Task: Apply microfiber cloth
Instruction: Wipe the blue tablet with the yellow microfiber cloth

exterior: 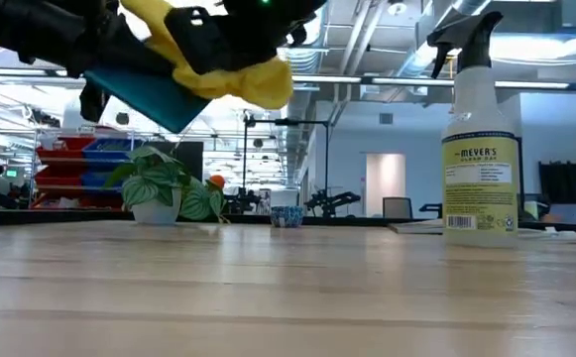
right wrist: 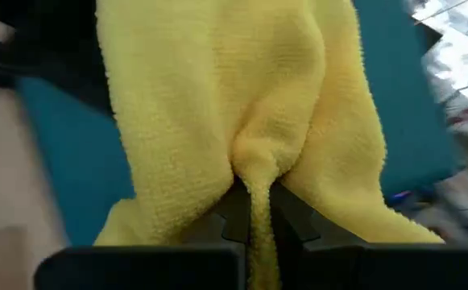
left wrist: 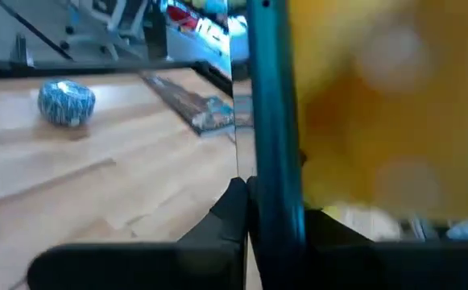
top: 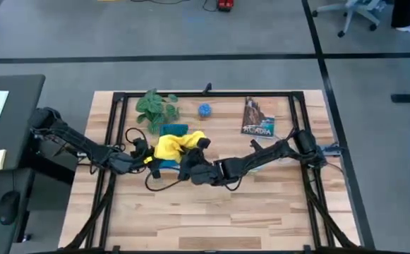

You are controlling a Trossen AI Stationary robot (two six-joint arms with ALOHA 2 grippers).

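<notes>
The microfiber cloth, bright yellow and bunched, lies draped over a flat teal slab that is held in the air above the table's middle. In the low view the slab tilts well above the tabletop with the cloth hanging over its upper side. My left gripper is shut on the slab's edge. My right gripper comes from the right and is shut on the cloth. My left gripper pinches the teal slab's thin edge between its two fingers, one finger on each flat face. The slab is lifted clear of the table and tilted, with the yellow cloth against one face. My right gripper pinches a gathered fold of the cloth between its two fingertips. The cloth spreads away from the fingers in soft folds and lies on the teal slab's face, clear of the table.
A potted plant, a small blue patterned cup and a book sit along the table's far side. A spray bottle stands at the right in the low view. Black frame rails and a cable cross the tabletop.
</notes>
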